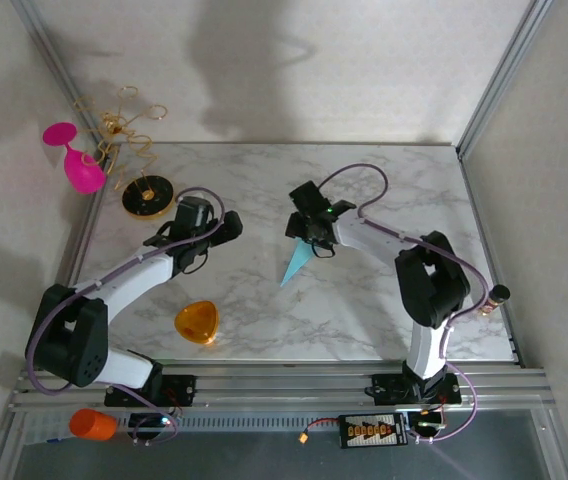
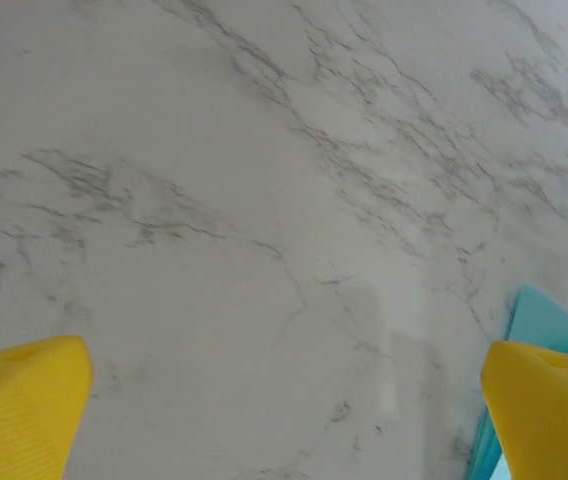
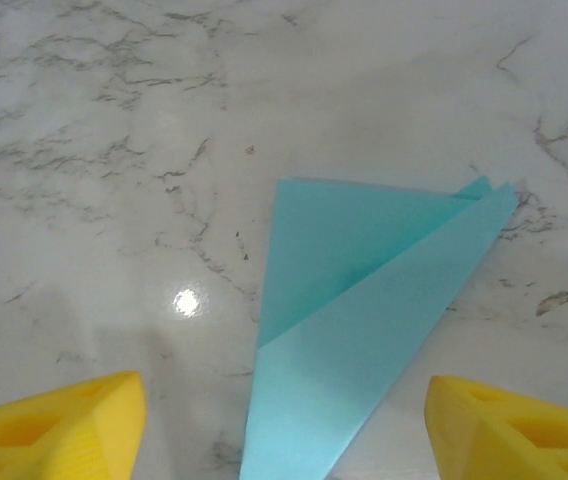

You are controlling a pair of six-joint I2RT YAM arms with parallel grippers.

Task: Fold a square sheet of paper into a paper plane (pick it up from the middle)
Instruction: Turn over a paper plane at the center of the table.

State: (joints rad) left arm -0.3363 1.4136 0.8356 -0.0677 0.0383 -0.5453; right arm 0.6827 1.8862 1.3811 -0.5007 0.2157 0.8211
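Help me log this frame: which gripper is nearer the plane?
Right. The right gripper hovers at the plane's far end, jaws open; the left gripper sits apart, to its left.

Grey-veined white marble bench (image 2: 264, 180) is recorded across the frame. The left gripper (image 2: 284, 420) is seen with its jaws spread wide. Its yellow fingertips (image 2: 24, 410) are noted in the two lower corners, with bare bench between them. A teal corner of the paper plane (image 2: 549, 320) is seen at the right edge, partly covered by the lower-right fingertip.
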